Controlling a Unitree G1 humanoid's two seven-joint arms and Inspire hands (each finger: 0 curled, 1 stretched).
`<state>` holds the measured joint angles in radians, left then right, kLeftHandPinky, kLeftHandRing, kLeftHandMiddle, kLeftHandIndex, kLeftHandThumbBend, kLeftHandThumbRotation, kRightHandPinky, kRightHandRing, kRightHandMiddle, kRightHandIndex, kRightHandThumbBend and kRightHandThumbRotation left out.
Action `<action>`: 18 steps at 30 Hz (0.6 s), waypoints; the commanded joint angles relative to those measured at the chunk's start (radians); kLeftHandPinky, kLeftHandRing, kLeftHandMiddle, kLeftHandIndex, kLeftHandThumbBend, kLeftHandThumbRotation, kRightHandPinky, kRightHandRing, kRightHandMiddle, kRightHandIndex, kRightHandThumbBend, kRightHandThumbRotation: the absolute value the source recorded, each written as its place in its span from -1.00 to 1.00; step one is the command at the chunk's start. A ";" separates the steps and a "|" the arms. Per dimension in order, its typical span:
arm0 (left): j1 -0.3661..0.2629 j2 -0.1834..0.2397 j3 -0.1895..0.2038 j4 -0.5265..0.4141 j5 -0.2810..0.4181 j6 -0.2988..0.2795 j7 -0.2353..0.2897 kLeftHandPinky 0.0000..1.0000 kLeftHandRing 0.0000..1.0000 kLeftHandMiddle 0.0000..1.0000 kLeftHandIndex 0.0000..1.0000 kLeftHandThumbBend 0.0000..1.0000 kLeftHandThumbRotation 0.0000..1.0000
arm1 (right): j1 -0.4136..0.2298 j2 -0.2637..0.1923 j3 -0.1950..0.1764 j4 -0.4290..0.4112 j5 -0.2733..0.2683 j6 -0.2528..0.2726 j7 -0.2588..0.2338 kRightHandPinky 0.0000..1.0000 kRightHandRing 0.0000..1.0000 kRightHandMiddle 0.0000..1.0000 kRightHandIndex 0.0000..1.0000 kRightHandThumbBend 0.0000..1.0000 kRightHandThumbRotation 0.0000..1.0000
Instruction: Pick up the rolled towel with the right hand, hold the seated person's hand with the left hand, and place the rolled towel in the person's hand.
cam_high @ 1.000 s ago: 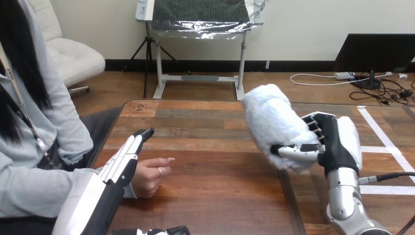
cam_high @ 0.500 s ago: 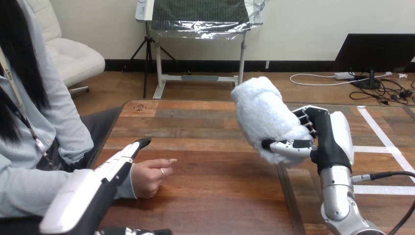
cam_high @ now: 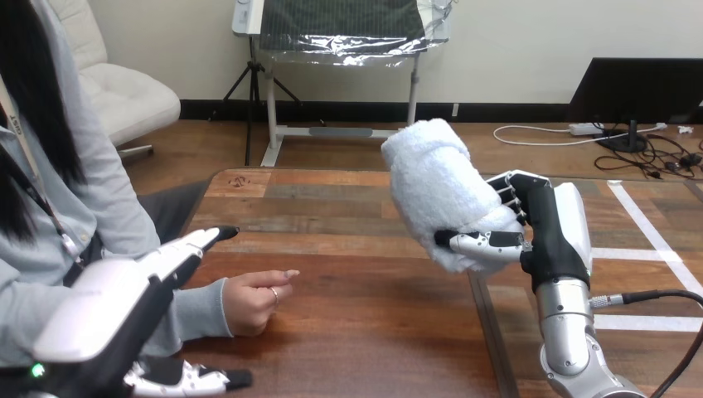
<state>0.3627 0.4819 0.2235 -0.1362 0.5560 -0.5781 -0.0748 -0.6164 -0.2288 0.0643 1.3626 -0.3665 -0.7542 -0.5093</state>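
my r hand (cam_high: 547,228) is clenched on the rolled towel (cam_high: 431,186): fingers (cam_high: 507,186) wrapped round its far side, thumb (cam_high: 485,242) pressed across the near lower end, so the roll is pinched btw them. the towel is white and fluffy, up in the air over the wooden table (cam_high: 356,332), a bit right of the table's middle, not touching the wood. it sits tilted, top end leaning toward the view's left, bottom end bulging out under my thumb. r forearm rises from the bottom right corner, wrist abt upright, white back shell facing right. white tape lines (cam_high: 655,249) run on the tabletop behind that arm. my l hand (cam_high: 112,303) comes in at the bottom left, back shell up, fingers straight and released, tips pointing in over the table. it grasps nothing. l thumb sticks out low near the bottom edge, and the person's grey sleeve (cam_high: 195,311) shows btw thumb and fingers; can't tell if i touch the sleeve or just hang over it. the person's hand (cam_high: 253,298) rests on the table just beyond my l hand, loosely curled, one finger poking toward the right. bare wood lies btw that hand and the towel; the two are well apart, towel higher and to the right.
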 commanded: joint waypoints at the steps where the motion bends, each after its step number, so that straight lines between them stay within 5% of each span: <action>1: -0.101 0.075 0.017 -0.025 0.001 0.016 -0.014 0.56 0.74 0.77 0.76 1.00 -0.47 | -0.036 0.004 -0.007 -0.075 0.015 -0.058 -0.026 -0.45 -0.35 -0.21 -0.11 0.68 -1.00; 18: -0.240 0.198 -0.013 0.069 0.005 0.068 -0.062 0.53 0.69 0.69 0.64 1.00 -0.56 | -0.016 0.010 -0.022 -0.094 0.042 -0.154 -0.007 -0.54 -0.43 -0.26 -0.13 0.66 -1.00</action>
<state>0.2189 0.6305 0.2232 -0.1016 0.5567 -0.5280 -0.1268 -0.5911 -0.2236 0.0635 1.3409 -0.3526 -0.8483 -0.5093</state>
